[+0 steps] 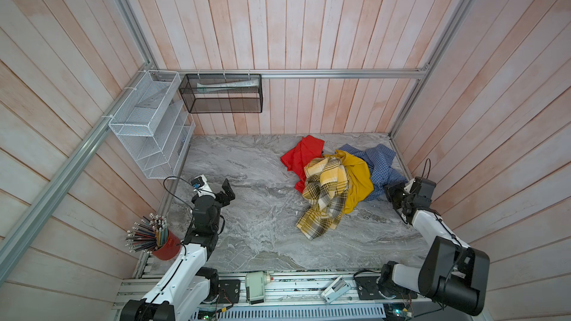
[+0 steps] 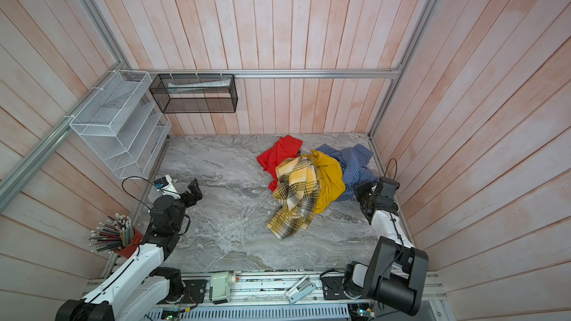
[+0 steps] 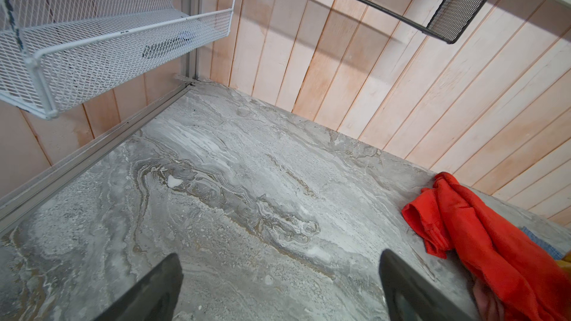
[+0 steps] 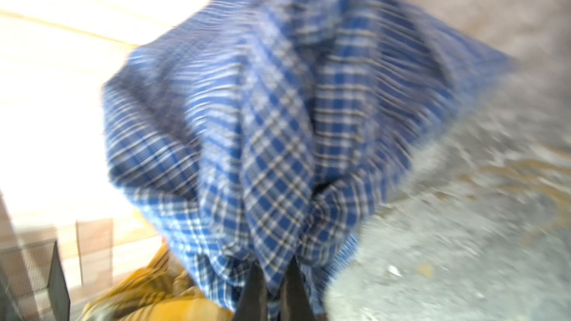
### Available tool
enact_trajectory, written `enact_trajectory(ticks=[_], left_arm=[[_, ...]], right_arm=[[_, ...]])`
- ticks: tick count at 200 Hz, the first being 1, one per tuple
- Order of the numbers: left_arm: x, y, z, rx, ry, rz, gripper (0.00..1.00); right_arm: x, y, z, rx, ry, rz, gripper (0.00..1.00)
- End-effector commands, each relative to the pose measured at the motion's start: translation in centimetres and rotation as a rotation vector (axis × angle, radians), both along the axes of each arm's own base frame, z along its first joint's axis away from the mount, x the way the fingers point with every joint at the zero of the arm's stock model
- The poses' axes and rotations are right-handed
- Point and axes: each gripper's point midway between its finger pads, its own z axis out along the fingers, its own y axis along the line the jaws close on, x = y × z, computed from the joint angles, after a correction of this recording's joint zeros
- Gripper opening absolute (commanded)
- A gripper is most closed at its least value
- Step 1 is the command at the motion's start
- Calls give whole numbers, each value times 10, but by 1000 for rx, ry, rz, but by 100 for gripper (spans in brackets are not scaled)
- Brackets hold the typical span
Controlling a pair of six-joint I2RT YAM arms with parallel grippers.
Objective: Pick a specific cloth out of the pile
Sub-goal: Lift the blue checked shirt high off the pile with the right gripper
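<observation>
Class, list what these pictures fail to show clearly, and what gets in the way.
- Blue checked cloth: one side hidden under the mustard cloth in both top views.
- Right gripper: right wrist view blurred; fabric covers its tips.
- Dark thing in the white rack: left wrist view, veiled by mesh.

The pile [image 1: 327, 186] lies on the table [image 1: 247, 226] right of the middle, toward the rear wall. The cloth [image 1: 381, 162] lies on the pile's right side, between it and the right wall, its left edge under the pile. My right gripper [image 1: 390, 191] sits at the cloth's front edge with a fold between my jaws. My left gripper [image 1: 226, 194] hangs over the table's left side, well apart from the pile. A wire rack [image 1: 148, 128] hangs on the left wall, a mesh basket [image 1: 221, 94] hangs on the rear rail, and a pencil cup [image 1: 165, 243] stands at the front left beside my left arm
</observation>
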Motion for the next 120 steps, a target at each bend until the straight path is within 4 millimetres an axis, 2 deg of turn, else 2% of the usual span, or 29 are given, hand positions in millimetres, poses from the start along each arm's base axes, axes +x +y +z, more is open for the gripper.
enact_trajectory(ticks=[1, 16, 39, 76, 104, 120], left_arm=[[-1, 2, -1, 24, 16, 12, 100], [-1, 2, -1, 22, 15, 10, 100], [0, 3, -1, 25, 15, 15, 100], [0, 4, -3, 23, 26, 23, 100], [-2, 5, -2, 10, 27, 31, 100], [-3, 4, 0, 9, 22, 27, 100]], right_arm=[[13, -2, 73, -183, -182, 32, 0], [11, -6, 115, -280, -277, -4, 0], [8, 1, 176, -389, -422, -16, 0], [10, 39, 251, -573, -549, 77, 0], [9, 55, 304, -566, -685, 111, 0], [8, 72, 337, -573, -755, 156, 0]])
